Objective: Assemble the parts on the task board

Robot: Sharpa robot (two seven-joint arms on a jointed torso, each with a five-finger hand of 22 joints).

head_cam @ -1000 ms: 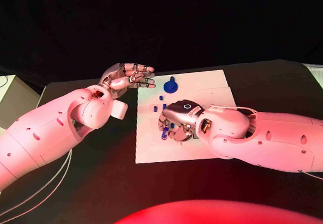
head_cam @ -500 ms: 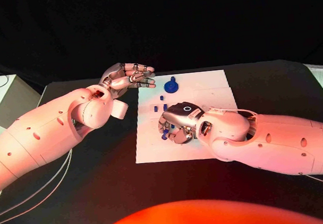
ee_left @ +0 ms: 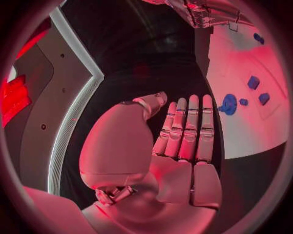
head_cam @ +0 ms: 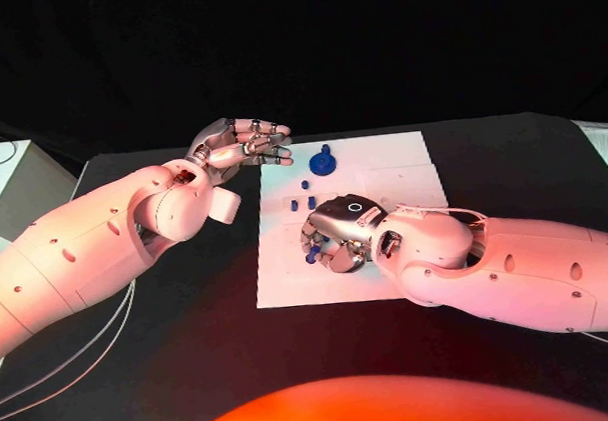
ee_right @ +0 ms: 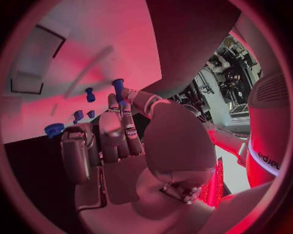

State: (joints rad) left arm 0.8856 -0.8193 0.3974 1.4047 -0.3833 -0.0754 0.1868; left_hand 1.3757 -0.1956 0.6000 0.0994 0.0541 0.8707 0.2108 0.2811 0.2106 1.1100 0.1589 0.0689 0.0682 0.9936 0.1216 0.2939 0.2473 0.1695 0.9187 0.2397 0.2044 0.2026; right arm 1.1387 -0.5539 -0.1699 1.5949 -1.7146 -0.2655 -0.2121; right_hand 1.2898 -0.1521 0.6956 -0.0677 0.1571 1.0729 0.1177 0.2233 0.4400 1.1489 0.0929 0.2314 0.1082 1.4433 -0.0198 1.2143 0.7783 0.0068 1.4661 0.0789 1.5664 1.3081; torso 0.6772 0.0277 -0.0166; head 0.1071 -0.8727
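I saw the right hand low over the task board, pinching a blue peg, other blue parts lying nearby; left hand hovered empty, fingers apart.

The left hand is hovering palm sideways with its fingers lying side by side, nothing in them. The right hand is reaching palm-down, apparently pinching a blue part at its fingertips.
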